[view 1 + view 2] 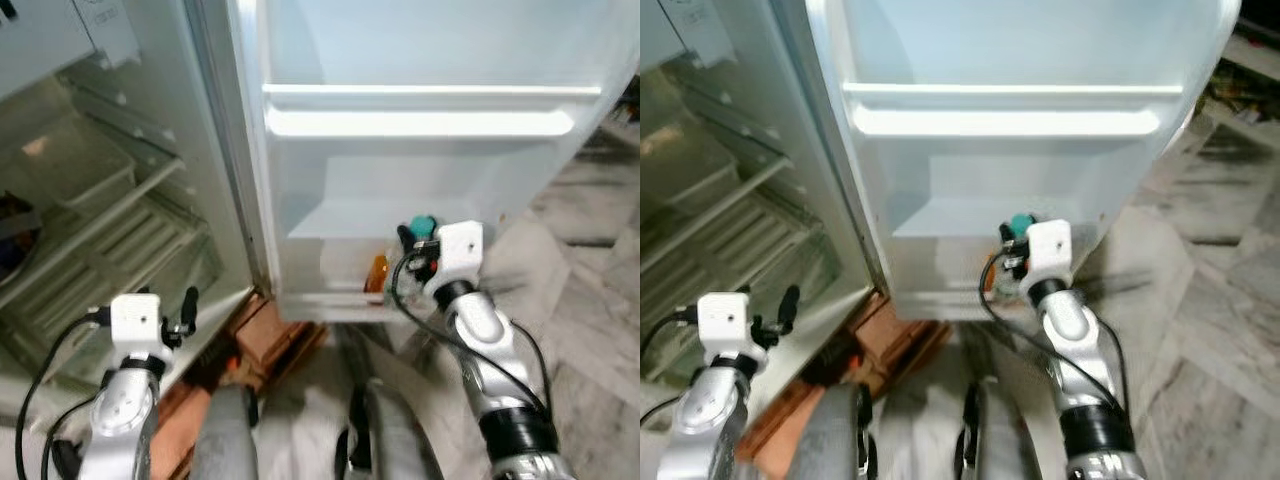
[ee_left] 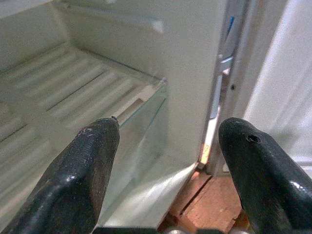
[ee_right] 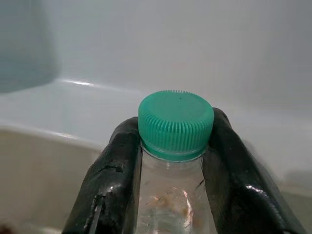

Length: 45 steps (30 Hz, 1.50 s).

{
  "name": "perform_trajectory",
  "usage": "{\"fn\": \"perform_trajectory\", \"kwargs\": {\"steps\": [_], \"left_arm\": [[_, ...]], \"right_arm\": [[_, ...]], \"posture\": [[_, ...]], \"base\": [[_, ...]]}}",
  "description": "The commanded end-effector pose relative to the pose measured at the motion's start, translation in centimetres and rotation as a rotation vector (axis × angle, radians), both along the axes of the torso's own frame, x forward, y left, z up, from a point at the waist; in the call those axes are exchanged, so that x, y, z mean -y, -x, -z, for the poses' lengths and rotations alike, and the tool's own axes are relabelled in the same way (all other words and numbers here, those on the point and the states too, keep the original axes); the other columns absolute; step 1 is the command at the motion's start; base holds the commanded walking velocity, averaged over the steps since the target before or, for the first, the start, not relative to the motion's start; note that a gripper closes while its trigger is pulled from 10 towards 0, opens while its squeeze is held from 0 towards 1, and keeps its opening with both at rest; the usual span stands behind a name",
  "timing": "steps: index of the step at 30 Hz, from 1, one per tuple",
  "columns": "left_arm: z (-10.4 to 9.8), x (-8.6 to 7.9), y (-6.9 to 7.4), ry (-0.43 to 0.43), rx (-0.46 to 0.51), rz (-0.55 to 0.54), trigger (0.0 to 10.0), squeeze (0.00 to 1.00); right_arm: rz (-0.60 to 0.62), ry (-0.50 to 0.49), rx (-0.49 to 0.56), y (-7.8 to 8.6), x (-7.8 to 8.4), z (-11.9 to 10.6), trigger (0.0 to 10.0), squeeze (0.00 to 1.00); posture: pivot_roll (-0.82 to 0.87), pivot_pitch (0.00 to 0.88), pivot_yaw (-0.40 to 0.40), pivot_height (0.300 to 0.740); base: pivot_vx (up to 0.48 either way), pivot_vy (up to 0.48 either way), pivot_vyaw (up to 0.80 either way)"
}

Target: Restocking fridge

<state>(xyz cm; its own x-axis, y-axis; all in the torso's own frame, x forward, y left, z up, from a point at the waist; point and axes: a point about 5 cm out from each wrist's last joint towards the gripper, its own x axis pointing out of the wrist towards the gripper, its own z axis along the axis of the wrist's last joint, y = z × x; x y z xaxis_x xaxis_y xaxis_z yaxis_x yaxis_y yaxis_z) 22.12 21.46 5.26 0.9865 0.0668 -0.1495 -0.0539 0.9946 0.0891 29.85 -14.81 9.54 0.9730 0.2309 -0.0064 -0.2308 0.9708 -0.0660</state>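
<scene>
Left hand (image 2: 165, 161): fingers apart, empty, low before the fridge shelves (image 1: 120, 230).
Right hand (image 3: 170, 146): clamped on the bottle (image 3: 173, 195) just under its green cap (image 3: 176, 122).
Bottle: at the lower door shelf (image 1: 330, 300), beside an orange item (image 1: 377, 272).
Risk: with the grip so near the cap, the bottle could swing, clip the shelf rail and tip when let go.

bottle (image 3: 173, 195) body cut off by frame edge; contents blurred | orange item (image 1: 377, 272) half hidden
</scene>
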Motion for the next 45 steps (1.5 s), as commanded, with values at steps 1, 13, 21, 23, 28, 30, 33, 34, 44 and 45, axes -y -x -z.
{"fn": "perform_trajectory", "kwargs": {"steps": [1, 13, 21, 23, 28, 30, 33, 34, 44, 45], "left_arm": [[0.5, -0.3, 0.5, -0.007, -0.03, -0.021, 10.0, 0.0], [0.4, -0.6, 0.7, -0.009, -0.028, -0.05, 10.0, 0.0], [0.1, -1.5, 1.4, -0.034, -0.022, -0.093, 10.0, 0.0], [0.0, -1.6, 1.6, -0.038, -0.02, -0.1, 10.0, 0.0], [-0.3, -1.7, 2.2, -0.056, -0.016, -0.119, 10.0, 0.0], [-0.4, -1.9, 2.4, -0.066, -0.017, -0.126, 10.0, 0.0], [-1.2, -2.7, 3.1, -0.113, 0.017, -0.15, 10.0, 0.0], [-1.8, -3.1, 3.4, -0.146, 0.036, -0.167, 10.0, 0.0], [-2.0, -3.8, 5.4, -0.162, -0.008, -0.19, 10.0, 0.0], [-2.1, -3.8, 5.6, -0.166, -0.015, -0.189, 10.0, 0.0]], "right_arm": [[-0.024, -0.008, 0.035, -0.3, -0.4, -0.9, 10.0, 0.0], [-0.104, 0.014, 0.046, -0.4, -2.0, -0.8, 10.0, 0.0], [-0.186, 0.047, 0.102, -1.6, -4.1, -1.8, 10.0, 0.0], [-0.191, 0.04, 0.105, -1.7, -4.3, -1.9, 10.0, 0.0], [-0.306, 0.12, 0.209, -3.2, -7.2, -3.5, 10.0, 0.0], [-0.31, 0.142, 0.233, -3.7, -7.8, -4.1, 10.0, 0.0], [-0.328, 0.164, 0.266, -4.7, -8.6, -5.1, 10.0, 0.0], [-0.329, 0.165, 0.275, -5.2, -8.9, -5.6, 10.0, 0.0], [-0.237, 0.293, 0.466, -7.6, -9.6, -10.0, 10.0, 0.0], [-0.196, 0.315, 0.498, -8.0, -9.4, -10.7, 10.0, 0.0]], "posture": [[0.11, 0.111, -0.016, 0.636], [0.13, 0.114, -0.019, 0.557], [0.16, 0.134, -0.025, 0.557], [0.16, 0.139, -0.024, 0.557], [0.19, 0.17, -0.021, 0.557], [0.2, 0.181, -0.02, 0.557], [0.22, 0.209, -0.021, 0.557], [0.23, 0.222, -0.02, 0.557], [0.27, 0.273, -0.021, 0.557], [0.28, 0.281, -0.017, 0.557]], "base": [[0.0, 0.0, 0.0], [0.0, 0.0, 0.0], [0.0, 0.0, 0.0], [0.0, 0.0, 0.0], [0.0, 0.0, 0.0], [0.0, 0.0, 0.0], [0.0, 0.0, 0.0], [0.0, 0.0, 0.0], [0.0, 0.0, 0.0], [0.0, 0.0, 0.0]]}}
